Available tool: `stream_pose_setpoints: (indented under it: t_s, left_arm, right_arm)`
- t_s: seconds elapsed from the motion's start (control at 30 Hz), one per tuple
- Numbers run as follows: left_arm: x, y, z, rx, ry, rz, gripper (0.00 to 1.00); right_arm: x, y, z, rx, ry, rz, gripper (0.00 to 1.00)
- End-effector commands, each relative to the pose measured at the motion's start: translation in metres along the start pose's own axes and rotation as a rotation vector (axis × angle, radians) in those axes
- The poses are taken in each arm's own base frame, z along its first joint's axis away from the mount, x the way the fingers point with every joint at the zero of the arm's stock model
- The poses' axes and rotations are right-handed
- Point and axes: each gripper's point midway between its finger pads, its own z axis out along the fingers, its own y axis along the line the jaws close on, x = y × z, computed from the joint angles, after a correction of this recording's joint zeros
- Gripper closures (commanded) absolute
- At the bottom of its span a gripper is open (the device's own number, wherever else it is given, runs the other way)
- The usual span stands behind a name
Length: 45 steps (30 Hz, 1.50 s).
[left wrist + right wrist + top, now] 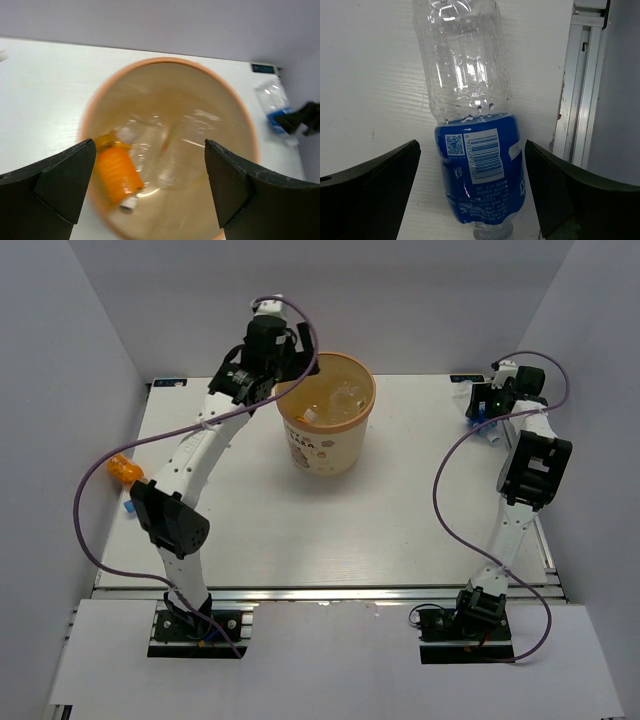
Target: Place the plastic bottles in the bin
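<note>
The bin [325,450] stands upright at the back centre of the table. My left gripper [298,368] hovers over its left rim, open and empty [150,185]. Inside the bin [165,61] lie an orange-filled bottle [117,175] and blurred clear bottles [180,150]. At the back right, a clear bottle with a blue label [475,165] lies on the table. My right gripper [472,190] is open, one finger on each side of its label, touching neither side. That bottle [487,422] sits under the right gripper [483,405]. Another orange bottle [120,468] lies at the table's left edge.
A small blue-and-clear item [130,508] shows by the left arm's elbow. An aluminium rail [582,85] runs along the table's right edge close beside the blue-label bottle. White walls enclose the table on three sides.
</note>
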Motion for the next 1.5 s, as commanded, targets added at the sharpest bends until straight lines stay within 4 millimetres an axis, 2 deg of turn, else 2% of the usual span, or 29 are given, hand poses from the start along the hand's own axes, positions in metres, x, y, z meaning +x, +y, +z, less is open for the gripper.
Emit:
stream_pose_setpoints:
  t_s: [0.0, 0.07, 0.1, 0.17, 0.2, 0.27, 0.3, 0.33, 0.43, 0.53, 0.57, 0.63, 0.67, 0.73, 0.77, 0.83, 0.87, 0.9, 0.93, 0.97, 1.0, 1.13, 1.17, 1.23, 1.27, 1.3, 1.37, 1.43, 1.47]
  left_arm:
    - [-0.031, 0.085, -0.024, -0.182, -0.059, -0.134, 0.02]
    - [-0.027, 0.115, -0.029, -0.237, -0.051, -0.205, 0.02]
    - [-0.009, 0.147, -0.026, -0.323, -0.022, -0.224, 0.02]
    - [-0.001, 0.172, -0.036, -0.395, -0.032, -0.29, 0.02]
    - [0.023, 0.195, -0.036, -0.445, 0.011, -0.316, 0.02]
    - [0.036, 0.206, -0.044, -0.445, 0.03, -0.378, 0.02]
    - [0.055, 0.22, -0.046, -0.479, 0.064, -0.399, 0.02]
    - [0.06, 0.226, -0.05, -0.494, 0.07, -0.414, 0.02]
    - [0.074, 0.243, -0.068, -0.562, 0.084, -0.428, 0.02]
    - [0.085, 0.254, -0.085, -0.638, 0.097, -0.425, 0.02]
    - [0.088, 0.256, -0.089, -0.656, 0.098, -0.436, 0.02]
    - [0.094, 0.261, -0.099, -0.689, 0.101, -0.432, 0.02]
    - [0.102, 0.265, -0.102, -0.715, 0.111, -0.435, 0.02]
    - [0.105, 0.27, -0.112, -0.743, 0.096, -0.439, 0.02]
    - [0.112, 0.275, -0.114, -0.762, 0.09, -0.443, 0.02]
    - [0.112, 0.274, -0.12, -0.752, 0.069, -0.448, 0.02]
    - [0.114, 0.274, -0.121, -0.751, 0.069, -0.453, 0.02]
    - [0.12, 0.276, -0.123, -0.761, 0.077, -0.453, 0.02]
    - [0.12, 0.276, -0.125, -0.762, 0.075, -0.456, 0.02]
    - [0.123, 0.277, -0.126, -0.769, 0.081, -0.459, 0.02]
    - [0.125, 0.279, -0.129, -0.776, 0.082, -0.459, 0.02]
    - [0.135, 0.279, -0.132, -0.776, 0.11, -0.454, 0.02]
    - [0.135, 0.278, -0.133, -0.77, 0.113, -0.449, 0.02]
    - [0.141, 0.28, -0.137, -0.786, 0.131, -0.44, 0.02]
    - [0.142, 0.282, -0.139, -0.795, 0.133, -0.439, 0.02]
    - [0.143, 0.282, -0.144, -0.804, 0.132, -0.437, 0.02]
    - [0.145, 0.286, -0.148, -0.821, 0.13, -0.434, 0.02]
    - [0.148, 0.288, -0.151, -0.832, 0.146, -0.438, 0.02]
    - [0.149, 0.29, -0.152, -0.838, 0.149, -0.44, 0.02]
  right_arm:
    - [-0.013, -0.015, 0.005, 0.039, -0.038, -0.041, 0.11]
    - [-0.004, -0.012, 0.01, 0.017, -0.019, -0.038, 0.11]
    - [-0.002, -0.008, 0.012, -0.007, -0.018, -0.039, 0.11]
    - [0.009, -0.004, 0.015, -0.028, 0.001, -0.029, 0.11]
    - [0.01, -0.002, 0.015, -0.035, 0.003, -0.026, 0.16]
    - [0.007, 0.0, 0.012, -0.039, 0.001, -0.011, 0.28]
    - [0.003, 0.004, 0.01, -0.056, -0.01, -0.004, 0.39]
    - [-0.002, 0.007, 0.006, -0.068, -0.02, 0.005, 0.45]
    - [-0.033, 0.022, -0.017, -0.119, -0.083, 0.004, 0.62]
    - [-0.078, 0.042, -0.056, -0.154, -0.166, -0.018, 0.68]
    - [-0.104, 0.054, -0.083, -0.166, -0.215, -0.03, 0.69]
    - [-0.131, 0.083, -0.112, -0.237, -0.275, -0.05, 0.68]
    - [-0.155, 0.101, -0.144, -0.26, -0.334, -0.069, 0.68]
    - [-0.174, 0.143, -0.169, -0.309, -0.376, -0.113, 0.66]
    - [-0.194, 0.178, -0.196, -0.309, -0.426, -0.174, 0.64]
    - [-0.2, 0.218, -0.213, -0.319, -0.452, -0.231, 0.62]
    - [-0.209, 0.24, -0.236, -0.33, -0.495, -0.271, 0.62]
    - [-0.209, 0.29, -0.244, -0.404, -0.51, -0.314, 0.61]
    - [-0.21, 0.313, -0.259, -0.442, -0.544, -0.343, 0.6]
    - [-0.208, 0.351, -0.268, -0.516, -0.567, -0.371, 0.6]
    - [-0.212, 0.369, -0.278, -0.551, -0.615, -0.369, 0.63]
    - [-0.211, 0.439, -0.294, -0.715, -0.666, -0.343, 0.63]
    - [-0.208, 0.46, -0.292, -0.765, -0.671, -0.342, 0.62]
    - [-0.203, 0.483, -0.286, -0.824, -0.662, -0.346, 0.62]
    - [-0.195, 0.493, -0.268, -0.833, -0.632, -0.353, 0.62]
    - [-0.198, 0.505, -0.266, -0.828, -0.633, -0.359, 0.6]
    - [-0.184, 0.514, -0.237, -0.814, -0.562, -0.362, 0.6]
    - [-0.181, 0.521, -0.229, -0.821, -0.528, -0.362, 0.54]
    - [-0.173, 0.524, -0.217, -0.825, -0.497, -0.36, 0.52]
